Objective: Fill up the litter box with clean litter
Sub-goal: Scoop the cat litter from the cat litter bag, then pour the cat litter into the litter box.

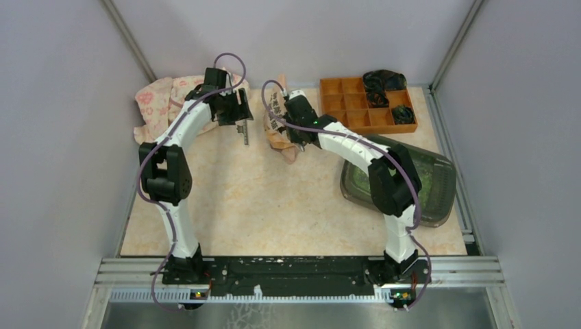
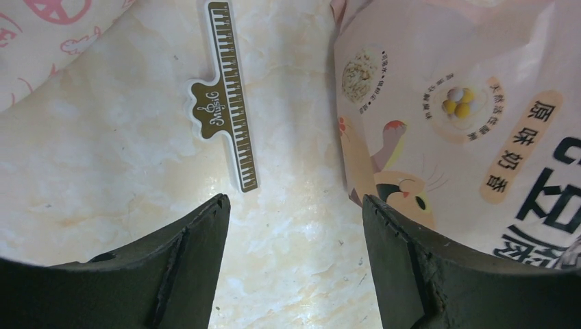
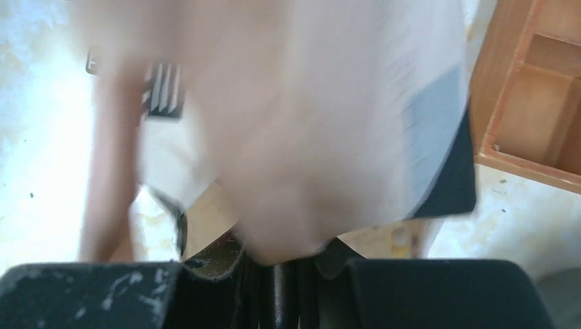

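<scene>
Left gripper [image 2: 296, 203] released, jaws wide between piano-key clip [image 2: 225, 103] and pink bag [image 2: 466, 103], right gripper [image 3: 277, 264] grasping the bag, litter box [image 1: 445, 205] at 4 o'clock.

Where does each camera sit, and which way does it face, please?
Top external: above and behind the bases, looking down on the table; left arm and right arm show.
Left wrist: on the left arm, facing down; the open left gripper shows, a clip beyond it.
Right wrist: on the right arm, close against the pink bag in the right gripper; blurred.
Shared: all three show the pink bag.
</scene>
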